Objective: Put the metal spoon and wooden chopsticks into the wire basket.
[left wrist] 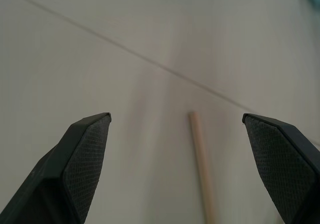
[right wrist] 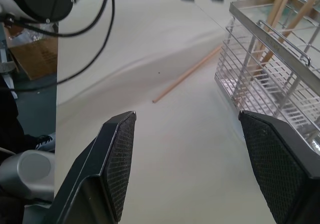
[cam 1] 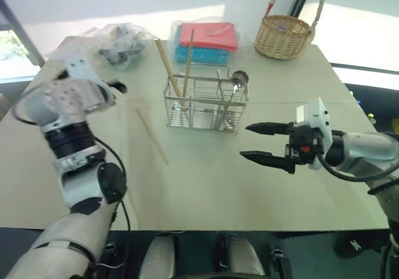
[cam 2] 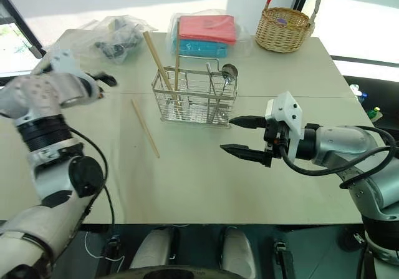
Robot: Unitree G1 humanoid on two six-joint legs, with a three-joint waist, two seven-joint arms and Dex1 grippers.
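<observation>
- Right gripper (cam 1: 267, 143): over the table's (cam 1: 206, 198) right half, nearer the front edge than the basket, pointing left, jaws spread, nothing between them.
- One chopstick (cam 1: 153, 136): flat on the table, left of the basket, mid-table.
- Left gripper (left wrist: 176, 134): over the left side, jaws wide apart, empty, the flat chopstick's end between them below.
- Basket (cam 1: 206, 104): mid-table; two chopsticks (cam 1: 177, 67) stand slanted in its left part, spoon (cam 1: 237, 80) in its right part, bowl up.
- Far edge: wicker basket (cam 1: 283, 35) at right corner, red and blue packs (cam 1: 207, 40), clear bag (cam 1: 121, 47).
</observation>
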